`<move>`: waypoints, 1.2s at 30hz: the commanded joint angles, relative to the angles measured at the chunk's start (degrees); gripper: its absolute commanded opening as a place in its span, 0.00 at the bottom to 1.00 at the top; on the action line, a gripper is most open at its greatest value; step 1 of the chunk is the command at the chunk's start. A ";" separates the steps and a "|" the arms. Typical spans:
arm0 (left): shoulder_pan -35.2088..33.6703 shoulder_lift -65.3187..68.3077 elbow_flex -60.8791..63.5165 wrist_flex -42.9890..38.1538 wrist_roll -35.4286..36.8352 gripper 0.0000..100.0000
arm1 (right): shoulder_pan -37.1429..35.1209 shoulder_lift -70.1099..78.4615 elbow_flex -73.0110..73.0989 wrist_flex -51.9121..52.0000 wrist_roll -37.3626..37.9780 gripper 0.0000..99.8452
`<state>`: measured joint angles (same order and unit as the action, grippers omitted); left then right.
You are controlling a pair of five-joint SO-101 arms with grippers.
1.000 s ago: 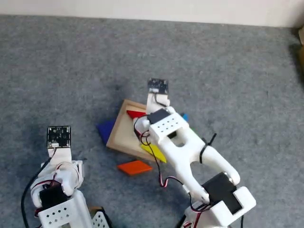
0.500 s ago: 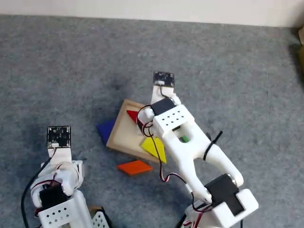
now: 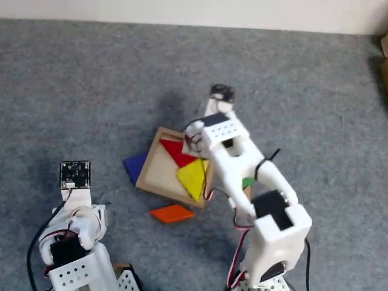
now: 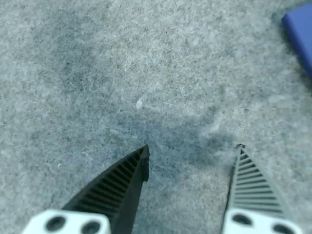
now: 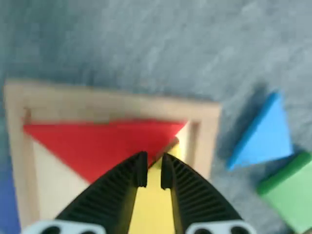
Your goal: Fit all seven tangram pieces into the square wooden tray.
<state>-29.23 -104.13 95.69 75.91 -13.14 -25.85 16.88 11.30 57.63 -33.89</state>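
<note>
Right gripper [image 5: 153, 168] is hovering low over the square wooden tray [image 3: 148, 159], its fingers sitting all but together and gripping nothing, just where the red triangle [image 5: 92, 141] is meeting the yellow triangle [image 3: 193, 177] inside the tray. Outside one edge, the light blue triangle [image 5: 263, 134] and the green piece [image 5: 287, 190] are lying just beside each other on the grey carpet [image 3: 91, 79]. Against the opposite edge the dark blue piece [image 3: 134, 165] is lying, with the orange piece [image 3: 172, 213] near the tray. Left gripper [image 4: 193, 151] is hanging over the carpet with its fingers spread apart.
</note>
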 commanded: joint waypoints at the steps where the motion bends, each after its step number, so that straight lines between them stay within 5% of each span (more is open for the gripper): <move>1: -0.40 -0.40 -1.98 0.09 0.62 0.27 | 3.65 1.89 -4.26 -0.75 -3.08 0.07; 13: -0.40 -0.40 -1.98 0.09 0.62 0.27 | 3.82 -14.29 -4.88 -0.13 -2.11 0.07; 18: -0.31 -0.40 -1.98 0.00 0.62 0.27 | 7.16 -20.18 -0.31 3.03 12.13 0.07; 21: -0.31 -0.40 -1.98 0.00 0.62 0.27 | 9.27 -19.56 2.15 2.68 16.97 0.08; 28: -0.22 -0.40 -1.98 0.00 0.62 0.27 | 10.51 -13.05 2.95 6.29 9.93 0.24; 36: -0.22 -0.40 -1.98 0.00 0.62 0.27 | 10.33 -6.81 3.21 9.98 22.59 0.25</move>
<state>-29.23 -104.13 95.69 75.91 -13.14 -16.09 9.76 14.73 67.03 -15.96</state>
